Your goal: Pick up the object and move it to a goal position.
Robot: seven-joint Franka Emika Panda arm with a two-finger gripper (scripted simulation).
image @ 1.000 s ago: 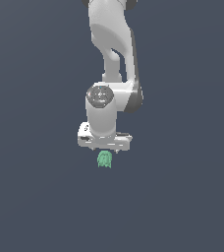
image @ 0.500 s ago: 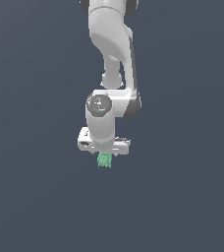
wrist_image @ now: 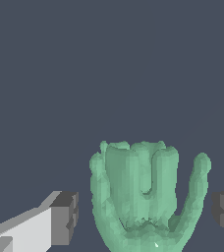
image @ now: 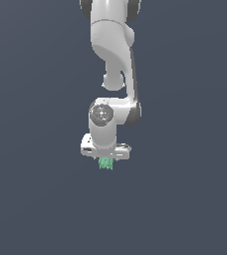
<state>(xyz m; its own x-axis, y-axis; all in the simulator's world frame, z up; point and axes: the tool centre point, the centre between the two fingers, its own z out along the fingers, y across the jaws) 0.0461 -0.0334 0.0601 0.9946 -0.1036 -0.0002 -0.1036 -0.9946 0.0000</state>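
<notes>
The claw (wrist_image: 143, 211) hangs with its fingers (wrist_image: 65, 216) apart on either side of the green clump (image: 105, 163), low in the frame's middle, not yet touching it, so a good grasp probably means centring it before closing evenly.

White arm (image: 111, 50) — seemingly dark-padded claw (wrist_image: 146, 212)

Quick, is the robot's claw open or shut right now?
End effector: open, one finger on each side of the green object with gaps showing; not gripping it yet.
</notes>
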